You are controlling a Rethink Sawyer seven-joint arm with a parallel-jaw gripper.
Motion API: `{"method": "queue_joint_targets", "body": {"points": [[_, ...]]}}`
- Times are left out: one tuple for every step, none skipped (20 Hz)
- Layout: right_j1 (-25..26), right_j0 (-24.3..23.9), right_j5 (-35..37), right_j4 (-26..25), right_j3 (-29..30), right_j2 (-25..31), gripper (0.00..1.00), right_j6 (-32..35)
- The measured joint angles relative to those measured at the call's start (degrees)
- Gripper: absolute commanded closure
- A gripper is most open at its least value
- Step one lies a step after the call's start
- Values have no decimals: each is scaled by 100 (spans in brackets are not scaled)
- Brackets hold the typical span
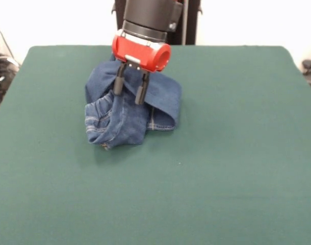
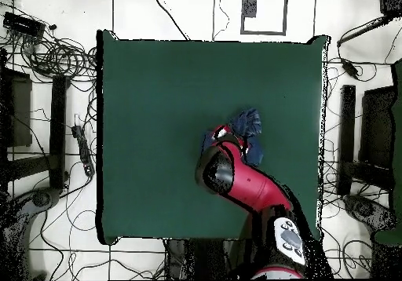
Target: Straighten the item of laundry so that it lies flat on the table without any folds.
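Note:
The blue denim jeans (image 1: 126, 109) lie bunched in a tall crumpled heap on the far middle of the dark green table (image 1: 222, 153). A hemmed leg end folds over on the heap's right side, and a stitched seam shows at the lower left. My gripper (image 1: 128, 97) hangs over the heap's top with its two black fingers (image 1: 141, 88) spread apart, open, and denim showing between and behind them. In the overhead view the red arm (image 2: 251, 185) covers part of the jeans (image 2: 251, 125), and the fingers are hidden there.
The green table (image 2: 157, 97) spreads wide to the left, right and front of the heap. Cables and stands (image 2: 55, 58) lie on the floor beyond the table's edges.

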Motion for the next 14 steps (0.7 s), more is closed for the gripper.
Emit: {"method": "queue_joint_targets", "body": {"points": [[-5, -9, 0, 0, 17, -17, 0, 0], [-10, -18, 0, 0, 29, -24, 0, 0], [-17, -29, 0, 0, 44, -27, 0, 0], [-20, -34, 0, 0, 50, -27, 0, 0], [-24, -40, 0, 0, 57, -27, 0, 0], [-28, -46, 1, 0, 62, -27, 0, 0], [-31, -52, 0, 0, 66, -27, 0, 0], [-33, -59, 0, 0, 69, -27, 0, 0], [-33, -62, 0, 0, 69, -27, 0, 0], [-33, -68, 0, 0, 70, -27, 0, 0], [-34, -72, 0, 0, 70, -27, 0, 0], [-34, -75, 0, 0, 70, -27, 0, 0], [-34, -76, 0, 0, 70, -27, 0, 0], [-34, -79, 1, 0, 71, -26, 0, 0]]}}
